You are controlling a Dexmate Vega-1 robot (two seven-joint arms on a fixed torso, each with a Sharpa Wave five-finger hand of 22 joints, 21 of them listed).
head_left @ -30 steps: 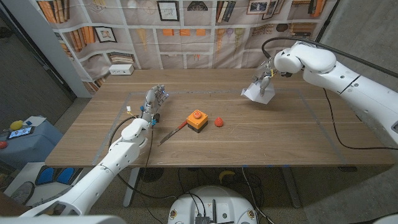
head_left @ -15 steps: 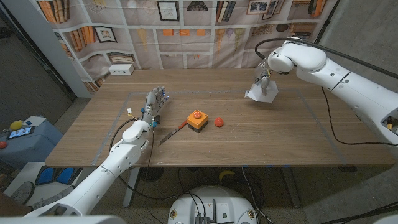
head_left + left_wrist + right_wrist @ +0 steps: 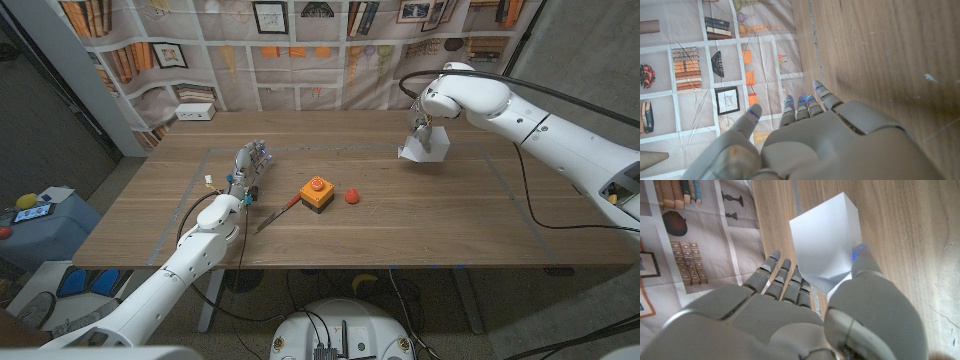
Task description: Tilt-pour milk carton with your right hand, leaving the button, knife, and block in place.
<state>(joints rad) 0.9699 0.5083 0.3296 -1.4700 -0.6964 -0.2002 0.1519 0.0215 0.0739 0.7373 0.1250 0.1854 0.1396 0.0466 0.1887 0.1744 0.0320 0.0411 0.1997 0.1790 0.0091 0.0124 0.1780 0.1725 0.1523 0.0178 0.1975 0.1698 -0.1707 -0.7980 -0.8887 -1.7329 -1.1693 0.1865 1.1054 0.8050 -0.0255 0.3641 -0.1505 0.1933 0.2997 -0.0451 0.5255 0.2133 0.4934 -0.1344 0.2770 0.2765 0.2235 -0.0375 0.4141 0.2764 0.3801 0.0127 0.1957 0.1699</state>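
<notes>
The white milk carton (image 3: pixel 424 149) is at the table's far right, tilted in the grip of my right hand (image 3: pixel 425 127). In the right wrist view the carton (image 3: pixel 827 242) sits between the thumb and the fingers (image 3: pixel 780 280) of that hand (image 3: pixel 805 320). The orange button on its black box (image 3: pixel 316 193) stands mid-table, a small red block (image 3: pixel 352 196) just right of it, and the red-handled knife (image 3: pixel 278 212) just left. My left hand (image 3: pixel 248 166) stands at the left with fingers apart and holds nothing; its fingers (image 3: pixel 800 107) point toward the wall.
A white box (image 3: pixel 195 112) sits at the table's far left corner against the bookshelf-print backdrop (image 3: pixel 300 40). A thin cable (image 3: pixel 530 200) trails over the right part of the table (image 3: pixel 450 220). A low table with small coloured items (image 3: pixel 30 210) stands left.
My right arm has swung left and the carton has moved a little right, shifting slightly toward the far edge and turning more upright. The left hand, button, knife and block have stayed put.
</notes>
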